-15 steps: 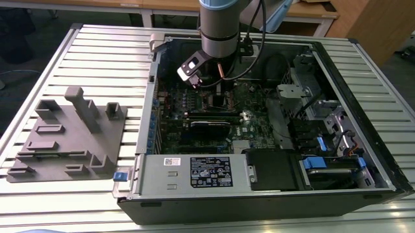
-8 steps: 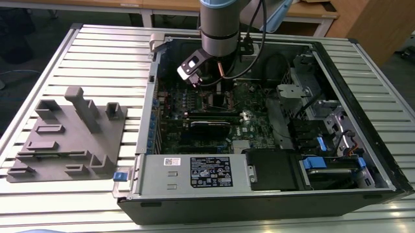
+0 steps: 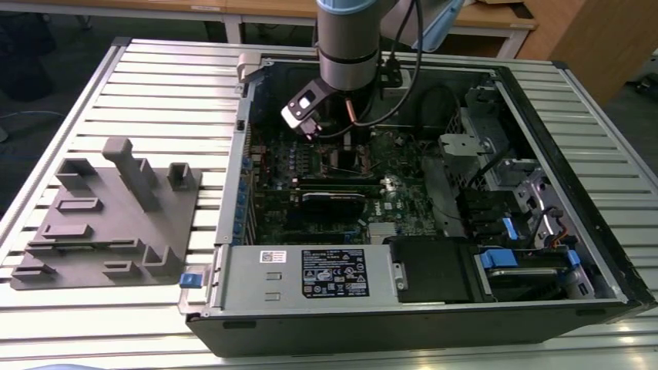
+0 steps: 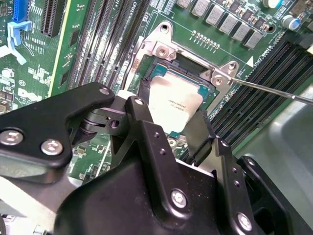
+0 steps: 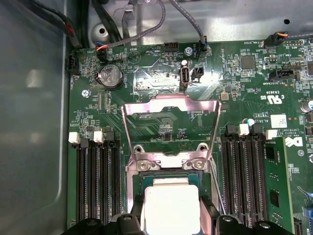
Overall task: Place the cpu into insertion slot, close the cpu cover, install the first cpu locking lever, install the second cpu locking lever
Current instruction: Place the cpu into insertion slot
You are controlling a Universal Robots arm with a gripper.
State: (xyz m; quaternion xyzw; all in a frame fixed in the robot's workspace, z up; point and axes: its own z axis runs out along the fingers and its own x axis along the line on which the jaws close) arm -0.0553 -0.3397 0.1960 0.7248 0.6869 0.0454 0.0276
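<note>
The cpu (image 4: 173, 100), a pale silvery square, lies over the insertion slot (image 3: 344, 159) on the green board. My gripper (image 4: 170, 116) stands with one black finger (image 4: 142, 122) against each of two opposite sides of the chip, shut on it. I cannot tell whether the chip is fully seated. In the first wrist view the cpu (image 5: 171, 208) sits between the fingertips (image 5: 134, 220). The cpu cover (image 5: 168, 104) is swung up and open beyond the slot, with the board showing through its window. A thin locking lever (image 4: 264, 89) sticks out sideways, unlatched. In the exterior view my gripper (image 3: 344, 135) hangs inside the case.
The open computer case (image 3: 575, 154) lies on a slatted table. Memory slots (image 5: 95, 181) flank the socket on both sides. Cables (image 3: 432, 92) run near the arm. A white-labelled grey box (image 3: 308, 274) fills the near end. A grey fixture block (image 3: 103, 216) stands at the exterior view's left.
</note>
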